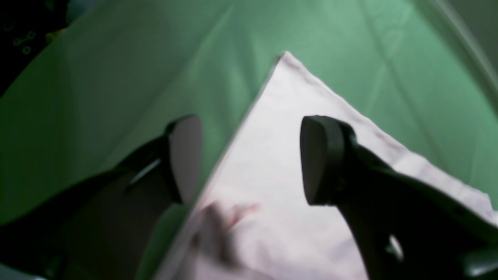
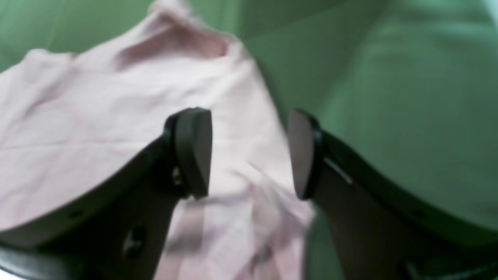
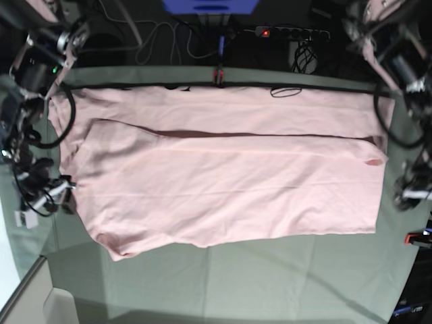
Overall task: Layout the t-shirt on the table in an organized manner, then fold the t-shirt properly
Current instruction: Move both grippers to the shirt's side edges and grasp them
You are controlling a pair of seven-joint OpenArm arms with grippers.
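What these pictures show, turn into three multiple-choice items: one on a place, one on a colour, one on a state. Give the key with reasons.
1. What lies under the left gripper in its wrist view?
A. A side edge of the t-shirt near a corner, on the table
B. A power strip
C. A bare wooden floor

2. What colour is the t-shirt?
A. Blue
B. Pale pink
C. Yellow

3. How does the right gripper stand?
A. Shut on a sleeve
B. Open, holding nothing
C. Shut on a red clamp

Key:
1 A: the pink edge runs up between the fingers to a corner, with green cloth beside it.
2 B: all three views show pale pink fabric.
3 B: its pads stand well apart, with the shirt lying below, not between them.
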